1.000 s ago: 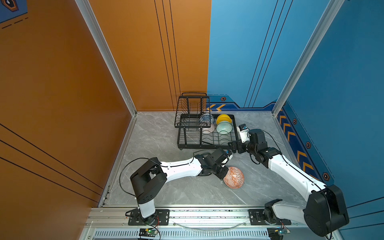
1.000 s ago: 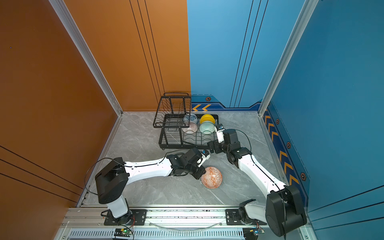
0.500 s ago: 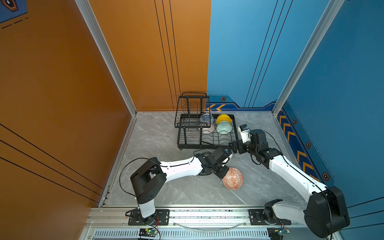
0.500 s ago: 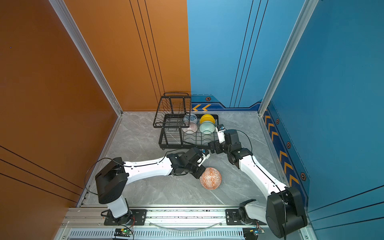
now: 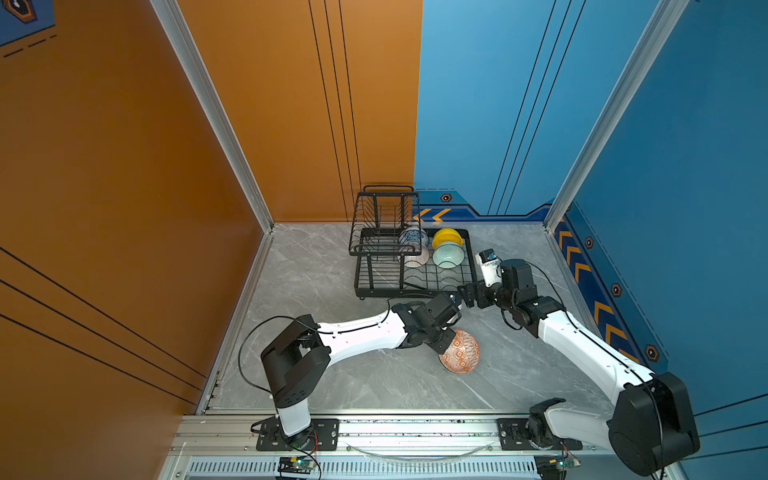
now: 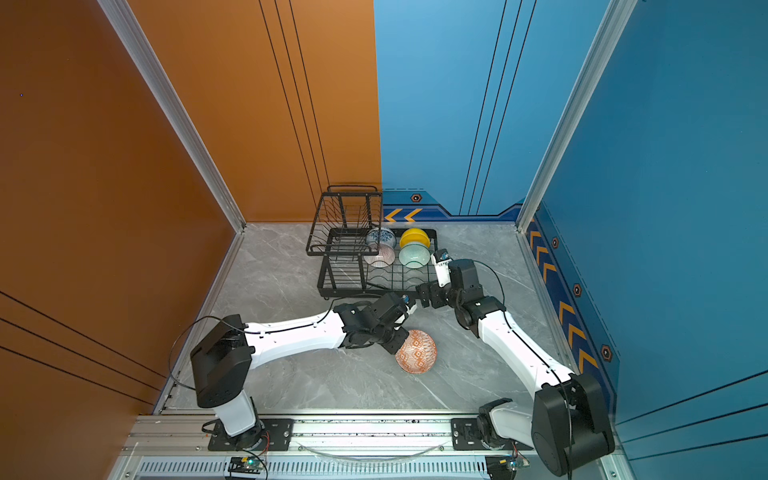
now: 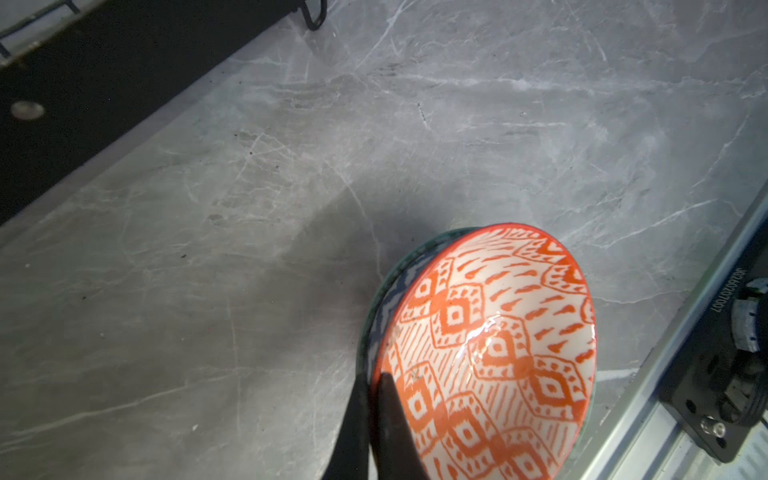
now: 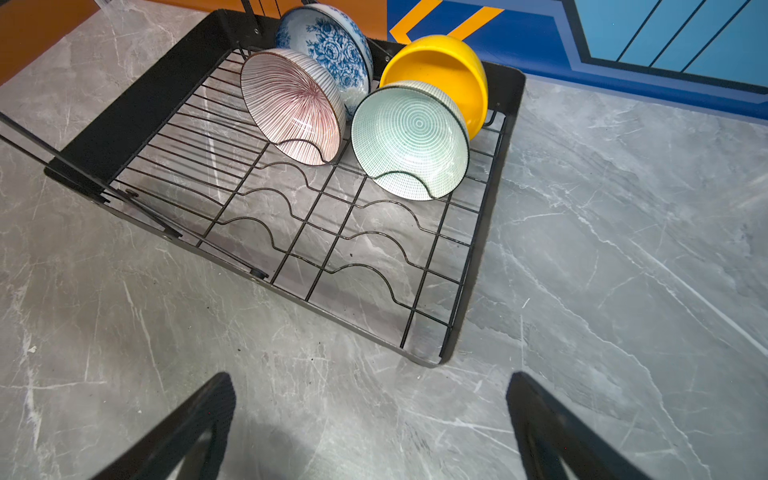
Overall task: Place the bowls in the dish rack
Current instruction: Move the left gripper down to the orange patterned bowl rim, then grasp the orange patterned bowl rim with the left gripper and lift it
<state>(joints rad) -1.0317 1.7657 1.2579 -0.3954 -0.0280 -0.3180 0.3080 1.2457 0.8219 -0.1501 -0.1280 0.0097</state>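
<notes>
An orange-white geometric bowl (image 5: pixel 460 358) (image 6: pixel 417 357) (image 7: pixel 498 345) sits slightly tilted in another bowl on the grey floor in front of the dish rack (image 5: pixel 399 293) (image 6: pixel 332 287) (image 8: pixel 511 108). That other bowl is dark green and patterned, only its rim showing. My left gripper (image 5: pixel 442 343) (image 6: pixel 395 343) (image 7: pixel 372 380) is shut on the rim, one finger inside the orange-white bowl and one outside. My right gripper (image 5: pixel 465 293) (image 6: pixel 422 293) (image 8: pixel 370 376) hovers open and empty at the rack's front right corner.
Four bowls lean in the rack's far slots: blue floral (image 8: pixel 328 45), pink striped (image 8: pixel 291 104), yellow (image 8: pixel 440 62), mint (image 8: pixel 409 137). The near slots (image 8: pixel 332 249) are bare. The raised basket tier (image 5: pixel 384 220) stands at the rack's left. A metal rail (image 7: pixel 665 374) edges the floor.
The left gripper closed fully on the bowl's rim and shifted the bowl slightly left. The right arm barely moved.
</notes>
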